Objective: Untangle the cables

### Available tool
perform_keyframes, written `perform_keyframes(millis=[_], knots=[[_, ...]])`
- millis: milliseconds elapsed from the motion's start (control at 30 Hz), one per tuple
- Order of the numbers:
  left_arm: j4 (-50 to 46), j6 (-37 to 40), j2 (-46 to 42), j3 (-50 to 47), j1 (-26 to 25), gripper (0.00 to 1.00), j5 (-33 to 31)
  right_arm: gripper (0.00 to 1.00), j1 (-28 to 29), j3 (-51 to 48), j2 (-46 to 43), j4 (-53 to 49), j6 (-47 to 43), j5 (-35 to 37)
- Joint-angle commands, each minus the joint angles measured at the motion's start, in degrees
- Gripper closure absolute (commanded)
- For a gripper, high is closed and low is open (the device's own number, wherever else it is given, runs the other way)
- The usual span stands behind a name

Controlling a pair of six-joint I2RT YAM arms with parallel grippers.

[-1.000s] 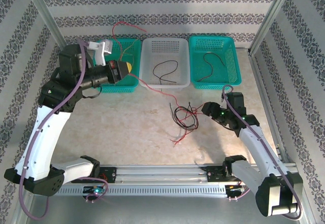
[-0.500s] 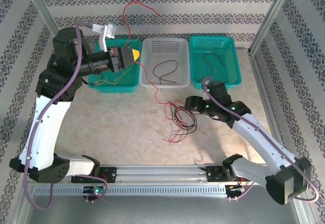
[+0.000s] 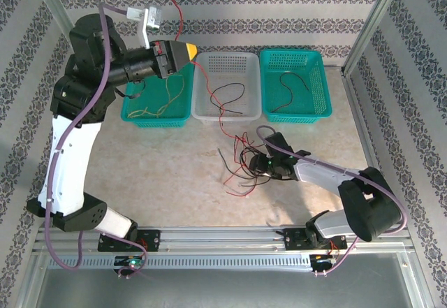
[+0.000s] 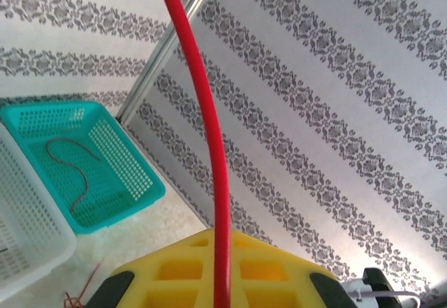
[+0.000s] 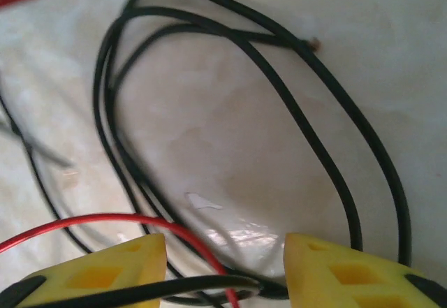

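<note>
red and black cables (image 3: 246, 163) lie tangled, one red strand (image 4: 211, 147) stretched upward.

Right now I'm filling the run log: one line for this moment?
left gripper: shut on thin red cable, raised | right gripper: open over thin black cable loops | cables: tangled

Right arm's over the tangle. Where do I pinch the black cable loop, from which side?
Probably the black cable loop, on its right flank in the wrist view, where two strands run side by side clear of the red cable. It lies flat on the table, so come straight down, fingers astride both.
</note>
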Motion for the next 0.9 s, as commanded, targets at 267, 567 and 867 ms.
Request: perform_keyframes(millis=[267, 567, 867], knots=[[-0.71, -0.39, 7.05, 15.94, 1.81, 1.0, -7.89, 0.59, 0.65, -4.11, -0.83, 4.18, 3.17, 0.15], [1.61, -5.79, 11.52, 20.8, 8.01, 1.0, -6.0, 0.58, 0.82, -5.57, -3.73, 0.38, 1.69, 1.68], [1.66, -6.41, 10.16, 13.62, 7.69, 1.0, 1.67, 0.27, 2.31, 4.84, -21.81, -19.63, -6.85, 8.44]])
